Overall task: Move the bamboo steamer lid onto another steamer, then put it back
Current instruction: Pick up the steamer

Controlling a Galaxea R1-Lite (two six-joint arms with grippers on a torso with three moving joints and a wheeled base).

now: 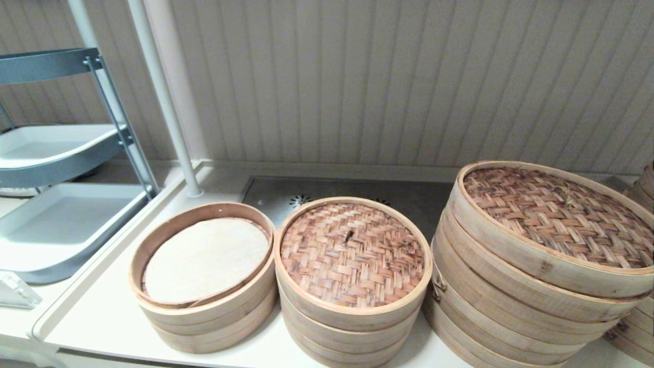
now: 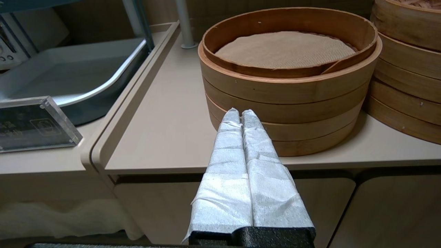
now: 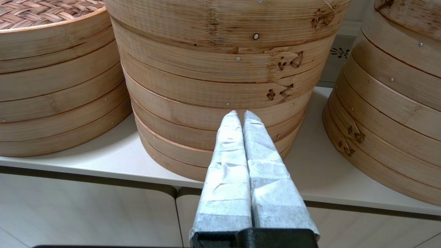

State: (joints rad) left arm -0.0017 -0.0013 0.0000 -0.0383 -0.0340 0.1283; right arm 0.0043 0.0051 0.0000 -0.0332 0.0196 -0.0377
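The small round bamboo steamer lid point(image 1: 352, 254) is showing a reddish-brown herringbone weave with a dark centre knot inside a pale wooden rim. The open small bamboo steamer point(image 1: 204, 276) is showing a cream liner. The larger woven lid point(image 1: 559, 215) is looking darker brown. Both pincers, left point(image 2: 241, 113) and right point(image 3: 240, 115), are wearing silvery-white wrapping.

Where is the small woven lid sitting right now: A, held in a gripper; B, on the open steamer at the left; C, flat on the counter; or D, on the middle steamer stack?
D: the small woven lid caps the middle steamer stack, while the open steamer to its left shows only its liner. The left gripper and right gripper are both shut and hold nothing.
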